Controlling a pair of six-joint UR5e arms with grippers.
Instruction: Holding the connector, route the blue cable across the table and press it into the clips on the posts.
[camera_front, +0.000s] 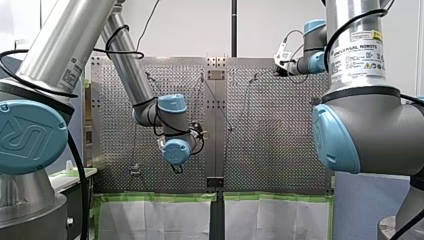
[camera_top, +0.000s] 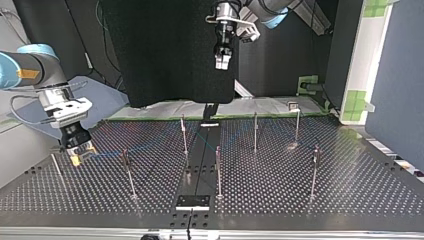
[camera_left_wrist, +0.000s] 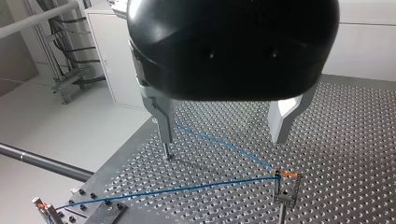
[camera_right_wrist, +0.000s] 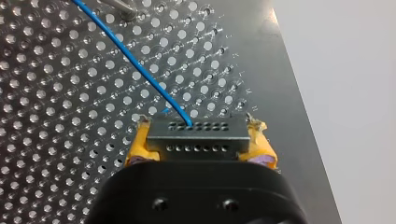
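Clamped between the yellow pads of my right pincer (camera_right_wrist: 201, 147) just above the perforated table (camera_right_wrist: 56, 154), a grey connector (camera_right_wrist: 196, 133), with the blue cable (camera_right_wrist: 135, 60) leading off it to an orange-clipped post (camera_left_wrist: 285, 189), and beyond, raised high, fingers apart and empty, my left pincer (camera_left_wrist: 223, 137).

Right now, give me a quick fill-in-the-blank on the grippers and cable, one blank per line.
1. My right gripper is shut on the ___.
2. The cable running out of that grasp is ___ in colour.
3. My left gripper hangs over the table with its fingers ___.
4. The pads on my right gripper are ___.
Missing words: connector; blue; open; yellow.
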